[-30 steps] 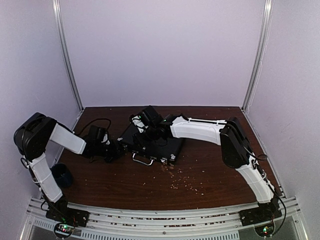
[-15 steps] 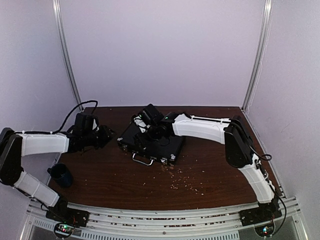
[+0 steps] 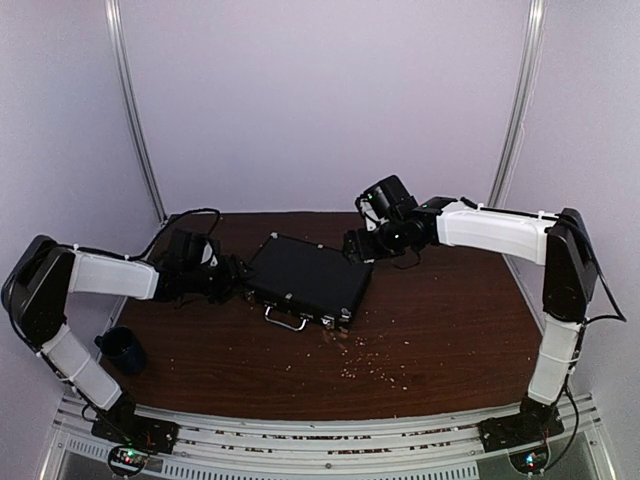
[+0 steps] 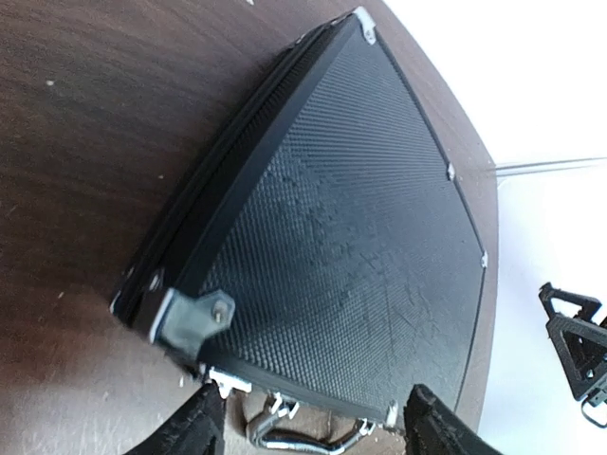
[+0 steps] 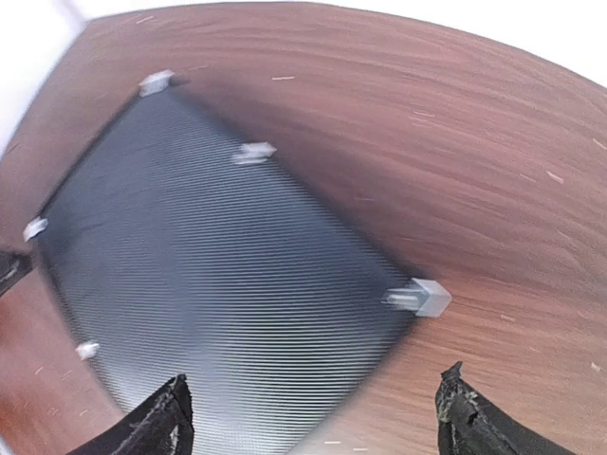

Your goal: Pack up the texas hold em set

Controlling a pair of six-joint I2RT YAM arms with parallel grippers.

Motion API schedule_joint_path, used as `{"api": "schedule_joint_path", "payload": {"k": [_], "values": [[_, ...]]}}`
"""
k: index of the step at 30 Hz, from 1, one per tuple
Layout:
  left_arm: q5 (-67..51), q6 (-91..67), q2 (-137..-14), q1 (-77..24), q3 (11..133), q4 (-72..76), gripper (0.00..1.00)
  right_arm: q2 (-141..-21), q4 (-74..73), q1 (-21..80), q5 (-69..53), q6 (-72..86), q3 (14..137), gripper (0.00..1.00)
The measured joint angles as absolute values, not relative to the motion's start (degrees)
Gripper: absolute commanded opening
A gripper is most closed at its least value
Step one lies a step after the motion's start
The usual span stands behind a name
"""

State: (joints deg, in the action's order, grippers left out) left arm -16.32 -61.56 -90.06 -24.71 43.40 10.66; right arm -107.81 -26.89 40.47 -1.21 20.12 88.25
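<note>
The texas hold em set is a black case (image 3: 305, 278) lying shut and flat on the brown table, its silver handle (image 3: 285, 320) facing the near edge. My left gripper (image 3: 238, 274) sits at the case's left end, open. In the left wrist view the textured lid (image 4: 351, 218) fills the frame, and the handle (image 4: 303, 438) shows between the spread fingers of that gripper (image 4: 313, 431). My right gripper (image 3: 353, 245) hovers by the case's far right corner, open and empty. The right wrist view is blurred, with the case (image 5: 209, 284) below that gripper (image 5: 318, 417). Chips, cards and dice are hidden.
A dark blue mug (image 3: 122, 350) stands near the left arm's base. Small crumbs (image 3: 370, 365) are scattered on the table (image 3: 440, 330) in front of the case. Pale walls and metal posts (image 3: 135, 120) close in the table on three sides.
My right gripper has lifted off the case lid, swung back to the right and opened wider. The left gripper has opened and moved in to the case's left end.
</note>
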Motion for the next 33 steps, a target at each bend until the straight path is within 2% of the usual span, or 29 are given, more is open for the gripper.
{"api": "schedule_joint_path", "payload": {"k": [12,25,33], "values": [[-18.55,-60.75,-102.8,-24.21,55.18,10.55,0.67,-105.51,-26.57,38.26,-0.4,23.44,83.57,0.87],[-24.05,-53.43,-122.37,-24.77,79.53,10.74,0.66,-100.22,-26.94,38.24,1.5,25.89,79.44,0.87],[-20.14,-48.53,-118.89,-26.5,77.49,6.13,0.69,-99.88,-27.14,38.26,1.54,25.65,78.41,0.85]]}}
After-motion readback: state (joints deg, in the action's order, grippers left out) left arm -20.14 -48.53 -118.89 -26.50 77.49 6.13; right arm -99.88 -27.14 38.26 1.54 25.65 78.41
